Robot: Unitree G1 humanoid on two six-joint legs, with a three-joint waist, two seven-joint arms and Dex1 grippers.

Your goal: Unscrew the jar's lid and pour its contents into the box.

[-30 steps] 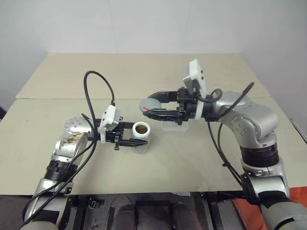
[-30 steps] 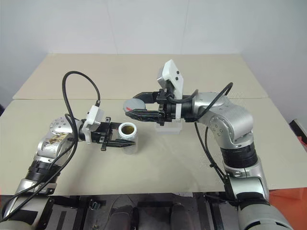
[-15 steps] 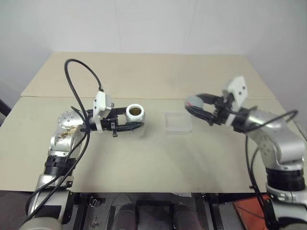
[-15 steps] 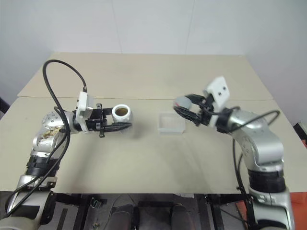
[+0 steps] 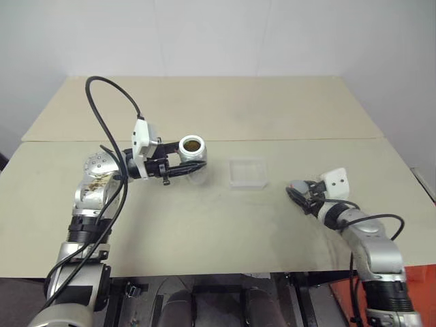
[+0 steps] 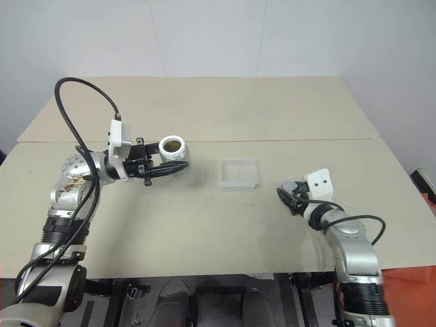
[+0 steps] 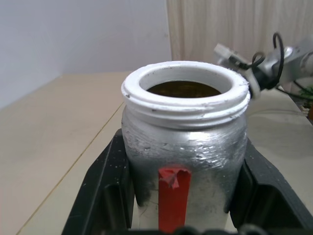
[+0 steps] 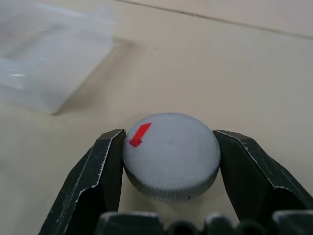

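Open jar [image 5: 192,151] clamped upright in left gripper [image 5: 178,168], raised beside the box [image 5: 247,172].
Probably light, rigid, slick-sided; best squeezed mid-body. Lid [image 8: 170,155] pinched between right gripper [image 8: 168,161] fingers, low over table [image 5: 225,225].

One small silvery-white cylindrical jar [image 5: 192,151] with a red stripe, one round flat grey metallic screw lid [image 8: 170,154] with a red mark, one shallow square clear plastic box [image 5: 247,172], two black two-fingered hands, one beige counter [image 5: 218,231]
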